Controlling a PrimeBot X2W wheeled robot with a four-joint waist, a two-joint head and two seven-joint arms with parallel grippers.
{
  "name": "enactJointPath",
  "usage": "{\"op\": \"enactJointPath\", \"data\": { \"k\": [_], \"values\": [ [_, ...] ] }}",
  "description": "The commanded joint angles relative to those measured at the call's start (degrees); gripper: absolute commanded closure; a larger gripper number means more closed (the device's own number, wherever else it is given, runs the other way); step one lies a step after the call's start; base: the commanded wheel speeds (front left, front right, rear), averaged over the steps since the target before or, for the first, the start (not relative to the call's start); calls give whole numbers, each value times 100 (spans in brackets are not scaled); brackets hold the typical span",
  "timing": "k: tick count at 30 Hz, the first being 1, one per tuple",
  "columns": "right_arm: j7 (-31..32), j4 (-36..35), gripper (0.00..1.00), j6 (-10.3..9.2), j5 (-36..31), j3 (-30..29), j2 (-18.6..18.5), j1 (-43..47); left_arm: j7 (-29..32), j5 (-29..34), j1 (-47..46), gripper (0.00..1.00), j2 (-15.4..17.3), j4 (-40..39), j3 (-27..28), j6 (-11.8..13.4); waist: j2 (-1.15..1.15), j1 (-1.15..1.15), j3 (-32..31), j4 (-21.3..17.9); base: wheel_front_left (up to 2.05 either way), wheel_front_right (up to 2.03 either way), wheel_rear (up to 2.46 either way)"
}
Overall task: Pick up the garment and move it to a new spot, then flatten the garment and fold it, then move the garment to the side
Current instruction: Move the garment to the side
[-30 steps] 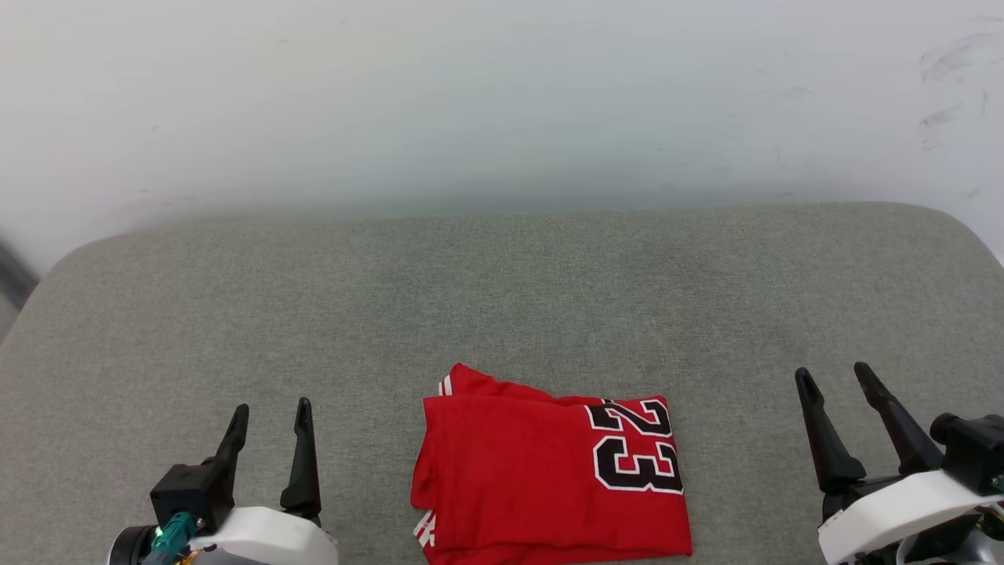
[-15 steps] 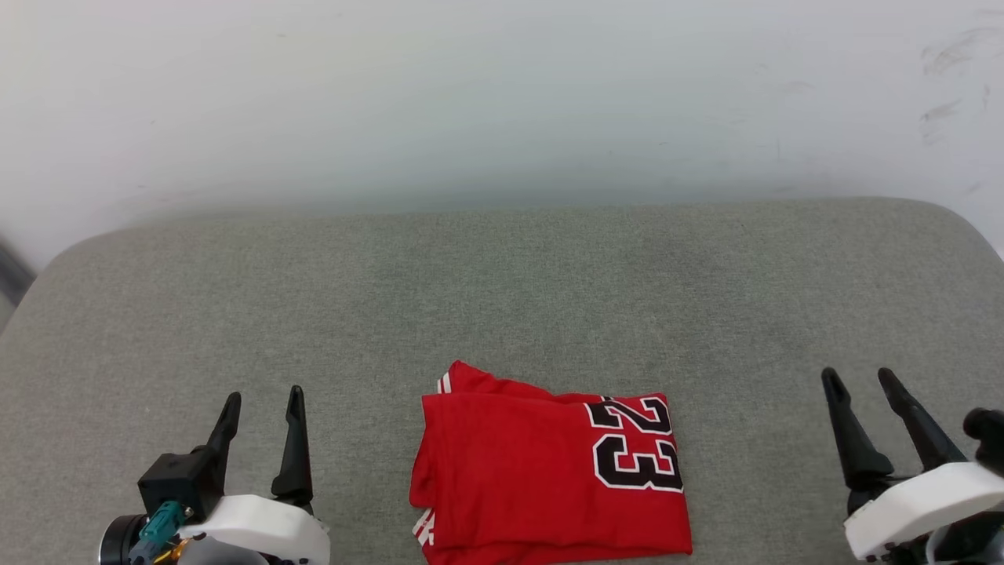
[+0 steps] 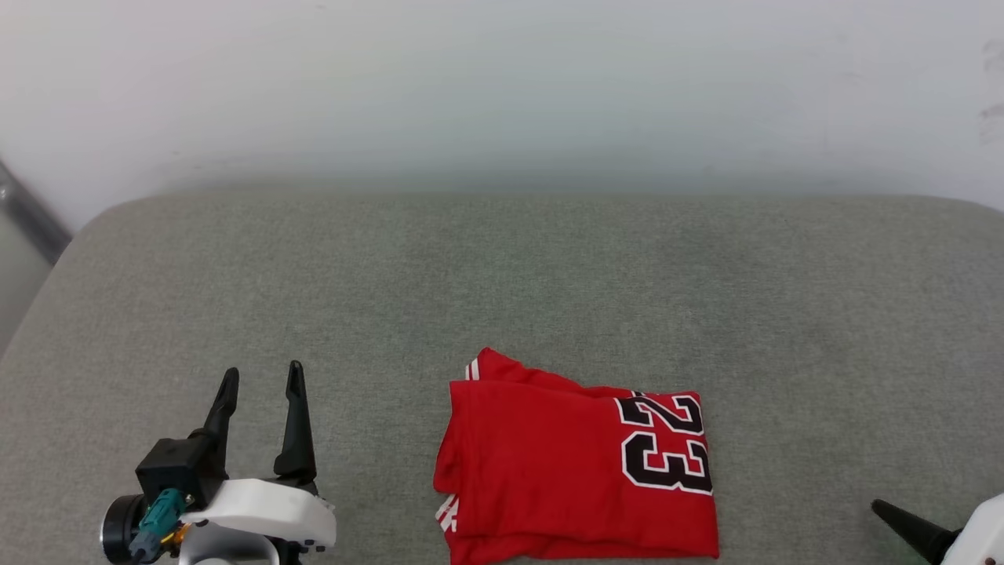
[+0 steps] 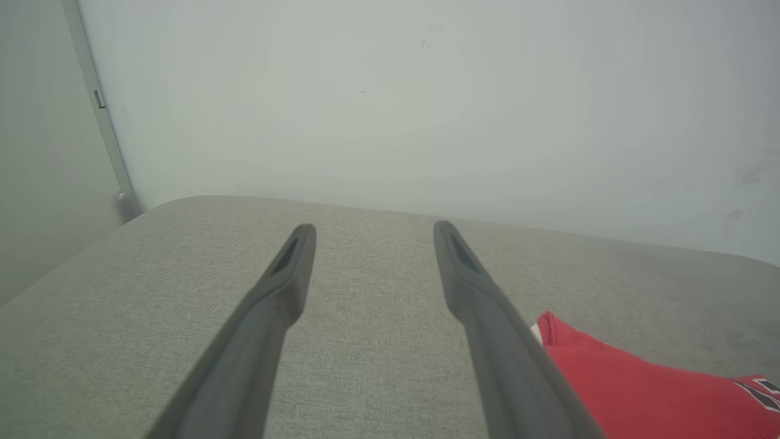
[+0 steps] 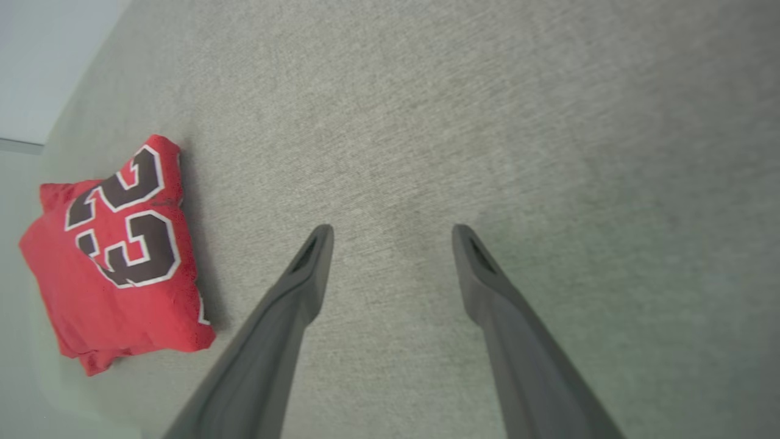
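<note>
Though already folded compact, the red "23" jersey (image 3: 576, 471) lay mid-front edge of the grey cushion (image 3: 502, 275); the move aside was judged outstanding. Left gripper (image 3: 263, 369), right gripper (image 5: 392, 229): both spread, empty.

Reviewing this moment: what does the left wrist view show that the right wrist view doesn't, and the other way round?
Left wrist view: the left gripper, open and empty, a broad pale wall with a grey vertical strip, and just a red corner of the garment. Right wrist view: the right gripper, open and empty, and the whole folded garment with its black 23. Shared: the grey padded surface with the garment lying on it, apart from both grippers.
</note>
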Motion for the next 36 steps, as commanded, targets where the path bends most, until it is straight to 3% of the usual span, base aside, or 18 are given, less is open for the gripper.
{"op": "enactJointPath", "data": {
  "k": [1, 10, 16, 17, 18, 19, 20, 30, 36],
  "values": [
    [224, 74, 0, 2, 275, -5, 162, -163, -11, 46, -68, 0, -52, -32, 10, -30, 0, 0, 119, 136, 0, 0, 0],
    [1360, 517, 0, 1, 1626, -60, 1056, -821, -12, 181, -293, 0, -195, -88, 71, -136, 0, 0, 633, 517, 0, 0, 0],
    [1466, 958, 0, -1, 1962, 171, 1233, -1262, -12, 279, -491, 0, -228, 14, 62, -260, 0, 0, 829, 719, 0, 0, 0],
    [1424, 992, 10, -1, 1976, 234, 1244, -1295, -12, 309, -509, 0, -230, 26, 76, -268, 0, 0, 839, 736, 0, 0, 0],
    [1407, 1053, 56, -1, 1981, 293, 1252, -1321, -12, 344, -524, 0, -226, 39, 80, -259, 0, 0, 847, 747, 0, 0, 0],
    [1392, 1107, 92, -2, 1938, 379, 1243, -1331, -12, 361, -538, 0, -243, 54, 80, -267, 0, 0, 849, 756, 0, 0, 0],
    [1380, 1143, 100, -4, 1896, 460, 1214, -1334, -12, 366, -543, 0, -258, 65, 86, -279, 0, 0, 841, 762, 0, 0, 0],
    [747, 700, 100, 0, 1354, 1440, 658, -1538, -12, 475, -390, 0, -253, 174, 154, -329, 0, 0, 545, 473, 0, 0, 0],
    [219, 607, 100, 0, 414, 2279, 57, -1833, -12, 522, -329, 0, -203, 111, 170, -343, 0, 0, 426, -146, 0, 0, 0]
  ]
}}
